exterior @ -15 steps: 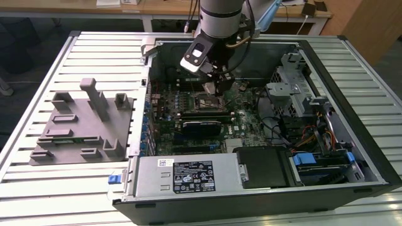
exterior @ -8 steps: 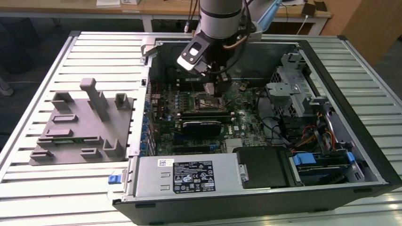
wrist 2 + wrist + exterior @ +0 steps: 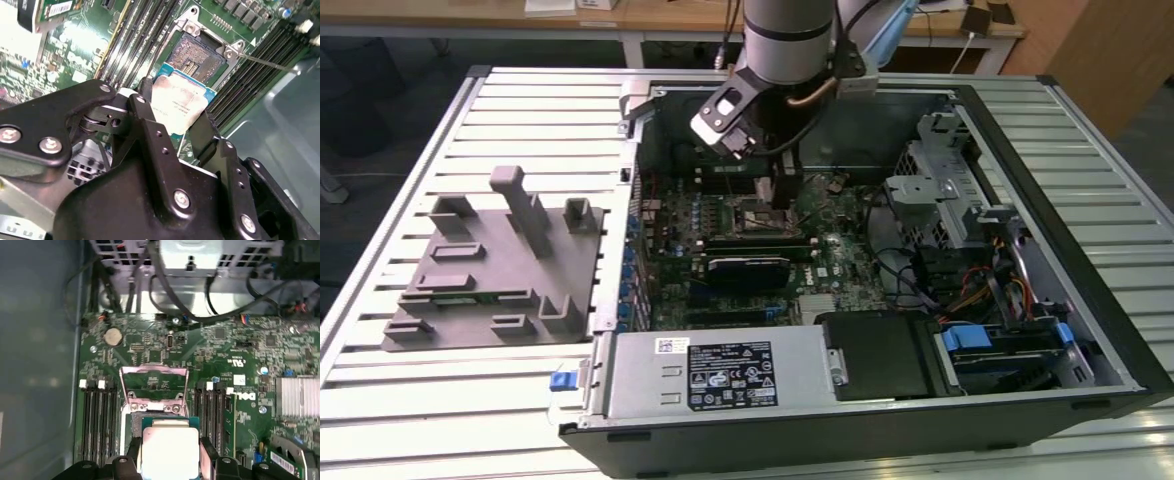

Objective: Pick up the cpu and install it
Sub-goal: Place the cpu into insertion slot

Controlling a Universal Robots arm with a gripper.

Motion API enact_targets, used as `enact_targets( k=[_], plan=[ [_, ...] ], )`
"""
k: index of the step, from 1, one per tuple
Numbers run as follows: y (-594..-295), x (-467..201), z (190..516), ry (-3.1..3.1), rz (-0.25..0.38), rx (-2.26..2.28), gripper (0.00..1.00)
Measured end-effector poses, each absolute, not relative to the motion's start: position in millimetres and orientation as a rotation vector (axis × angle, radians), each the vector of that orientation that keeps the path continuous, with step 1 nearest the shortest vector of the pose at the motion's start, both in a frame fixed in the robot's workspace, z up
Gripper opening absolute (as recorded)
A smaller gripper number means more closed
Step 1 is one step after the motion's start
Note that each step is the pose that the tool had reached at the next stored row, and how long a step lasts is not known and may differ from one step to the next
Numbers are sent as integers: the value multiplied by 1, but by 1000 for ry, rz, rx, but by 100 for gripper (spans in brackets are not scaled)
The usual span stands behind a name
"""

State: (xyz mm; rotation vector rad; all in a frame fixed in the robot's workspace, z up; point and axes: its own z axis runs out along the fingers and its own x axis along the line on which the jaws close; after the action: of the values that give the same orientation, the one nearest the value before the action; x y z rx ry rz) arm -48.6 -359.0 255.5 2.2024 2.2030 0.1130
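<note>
The gripper [image 3: 176,116] has its two fingers [image 3: 150,130] pinching the cpu [image 3: 181,106] by opposite edges; the cpu hangs just over one edge of the open socket [image 3: 197,54], seemingly not touching it; the socket's contacts lie bare. The step in hand looks like the carry to the socket, with the install not yet done; seating would call for edges squared to the socket and a level, gentle lowering. Count: one cpu, one socket, one gripper, two fingers.

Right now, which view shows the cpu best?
The second wrist view: the cpu shows nearly whole, gripped near the open socket. The first wrist view crops it; the exterior view gives the gripper over the motherboard.
</note>
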Motion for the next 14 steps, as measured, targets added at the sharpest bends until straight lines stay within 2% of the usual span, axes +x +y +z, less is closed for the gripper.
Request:
enact_targets(
  k=[14],
  plan=[
    [-359, -49, 249, 2208, 113, 2197, 54]
  ],
)
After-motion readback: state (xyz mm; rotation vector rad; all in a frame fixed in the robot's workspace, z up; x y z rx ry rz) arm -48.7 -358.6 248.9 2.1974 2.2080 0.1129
